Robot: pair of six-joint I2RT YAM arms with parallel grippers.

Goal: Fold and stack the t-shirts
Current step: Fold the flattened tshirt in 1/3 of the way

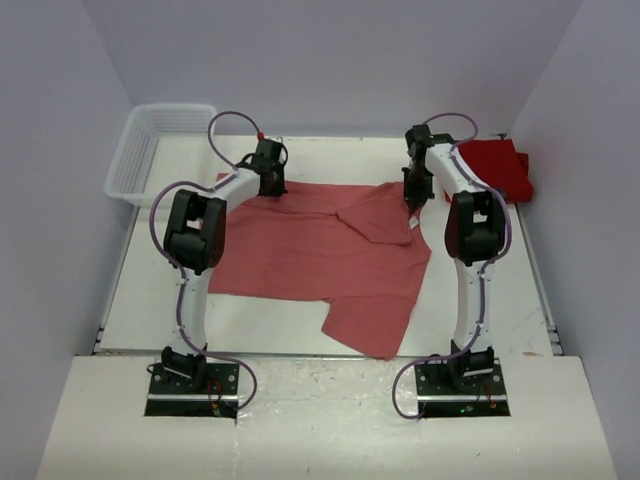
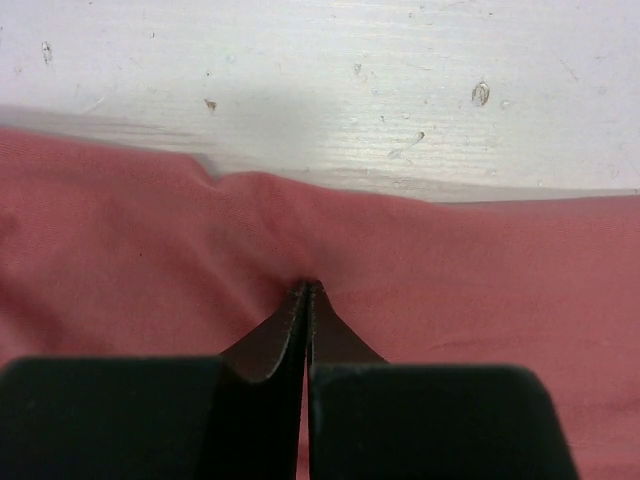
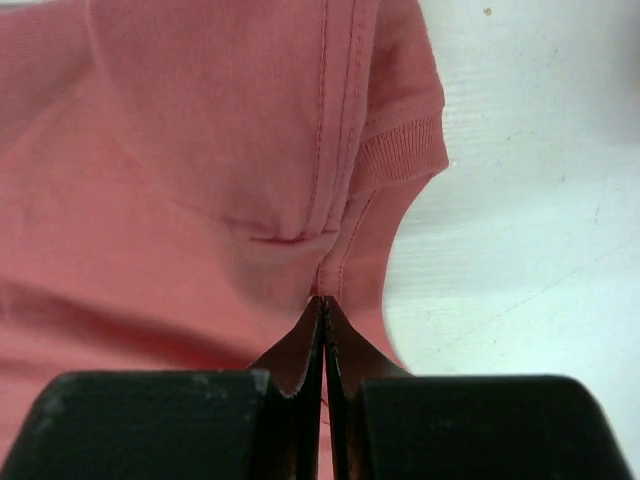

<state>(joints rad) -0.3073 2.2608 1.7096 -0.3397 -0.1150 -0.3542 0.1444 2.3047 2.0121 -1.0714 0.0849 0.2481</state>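
t-shirt (image 1: 320, 255) in left gripper (image 2: 305, 292), right gripper (image 3: 322, 304)

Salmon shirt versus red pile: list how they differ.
The salmon shirt is faded; the red pile is deeper red. The salmon shirt lies spread out; the red pile is folded. The left gripper and right gripper pinch the salmon shirt; neither touches the red pile. Both are reddish cloth.

salmon t-shirt (image 1: 320, 250) 1 | red folded stack (image 1: 495, 165) 1 | basket (image 1: 125, 160) 1 | arms (image 1: 195, 230) (image 1: 470, 225) 2
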